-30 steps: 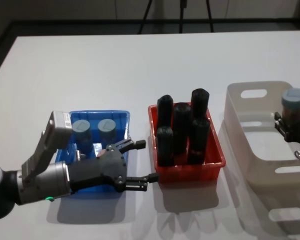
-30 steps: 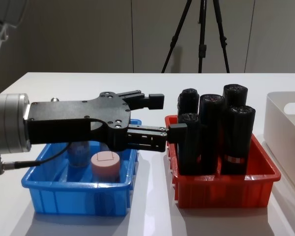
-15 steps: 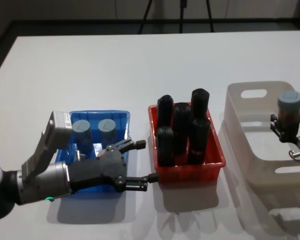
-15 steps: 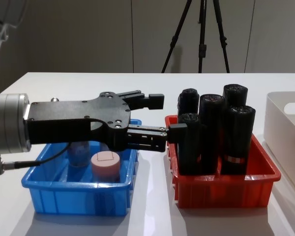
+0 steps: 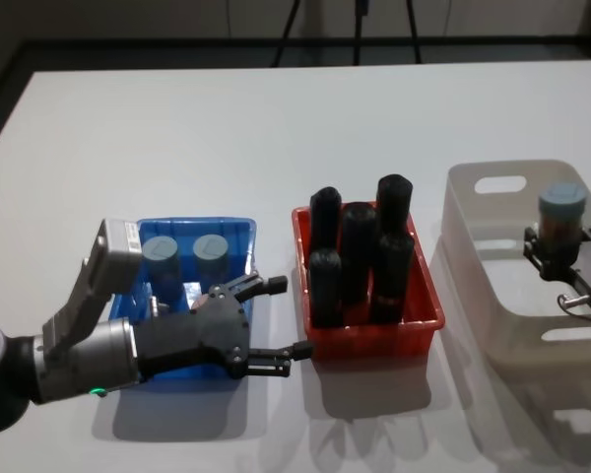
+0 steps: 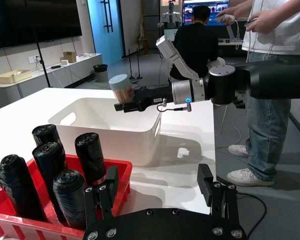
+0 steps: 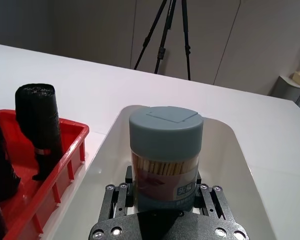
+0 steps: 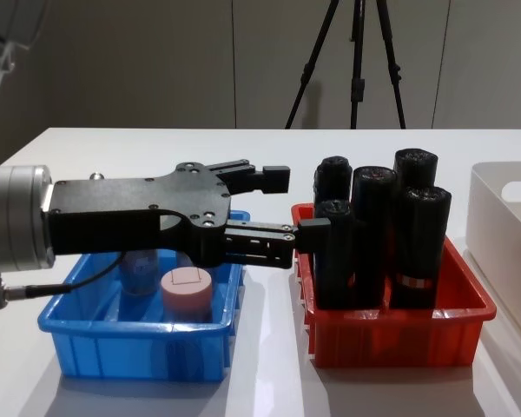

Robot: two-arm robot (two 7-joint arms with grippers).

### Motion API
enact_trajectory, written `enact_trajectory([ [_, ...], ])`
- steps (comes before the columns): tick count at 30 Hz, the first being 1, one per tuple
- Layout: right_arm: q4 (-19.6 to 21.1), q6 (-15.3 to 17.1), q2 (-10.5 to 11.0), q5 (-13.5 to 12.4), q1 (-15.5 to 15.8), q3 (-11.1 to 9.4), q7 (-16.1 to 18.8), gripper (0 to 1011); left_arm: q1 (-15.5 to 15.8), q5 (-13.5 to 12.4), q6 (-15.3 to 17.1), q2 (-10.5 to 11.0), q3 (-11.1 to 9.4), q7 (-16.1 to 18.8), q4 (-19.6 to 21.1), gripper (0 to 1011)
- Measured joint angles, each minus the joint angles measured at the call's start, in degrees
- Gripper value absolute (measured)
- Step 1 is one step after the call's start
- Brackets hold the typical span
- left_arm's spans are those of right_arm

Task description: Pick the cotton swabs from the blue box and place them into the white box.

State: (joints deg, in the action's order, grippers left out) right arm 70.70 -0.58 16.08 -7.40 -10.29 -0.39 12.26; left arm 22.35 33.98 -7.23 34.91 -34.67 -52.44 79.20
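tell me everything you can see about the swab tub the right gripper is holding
The tub is a small clear plastic cylinder with a flat grey-blue lid that has a faint square mark on top. It is packed with upright pale sticks, and a red and blue printed label wraps its lower part. It stands upright, clamped low on its sides by the right gripper, in the air over the open top of the white box. Only the gripper touches it.

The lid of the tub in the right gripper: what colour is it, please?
Grey-blue lid; best in the right wrist view.
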Motion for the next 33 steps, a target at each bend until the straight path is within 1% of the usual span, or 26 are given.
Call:
enact_trajectory([
  [16, -1.98, 2.20, -1.45, -0.88, -0.95, -0.03, -0.72, 616, 0.00, 0.00, 0.00, 0.00, 0.00, 0.00, 0.00, 1001],
  [33, -1.53, 4.36, -2.65, -1.14, -0.46, -1.15, -2.90, 617, 0.00, 0.00, 0.00, 0.00, 0.00, 0.00, 0.00, 1001],
])
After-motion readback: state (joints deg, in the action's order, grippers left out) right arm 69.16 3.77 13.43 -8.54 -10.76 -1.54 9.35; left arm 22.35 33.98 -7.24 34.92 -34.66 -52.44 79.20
